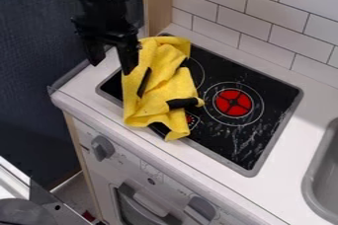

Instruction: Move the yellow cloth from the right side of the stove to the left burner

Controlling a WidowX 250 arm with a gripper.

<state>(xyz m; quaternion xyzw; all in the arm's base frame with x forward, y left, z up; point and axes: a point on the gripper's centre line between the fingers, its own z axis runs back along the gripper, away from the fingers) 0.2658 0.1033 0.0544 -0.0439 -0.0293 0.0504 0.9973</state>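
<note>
Cloth (158,104) rumpled, soft, on glassy cooktop (274,99), near tool (112,68).

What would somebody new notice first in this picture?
Probably the bright yellow cloth, crumpled over the left part of the black cooktop. Next comes the red disc on the cooktop, right of the cloth, then the black gripper at the cloth's upper left.

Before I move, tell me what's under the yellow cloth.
The yellow cloth lies over part of the black cooktop, partly covering a small red mark. Anything else beneath its folds is hidden.
</note>
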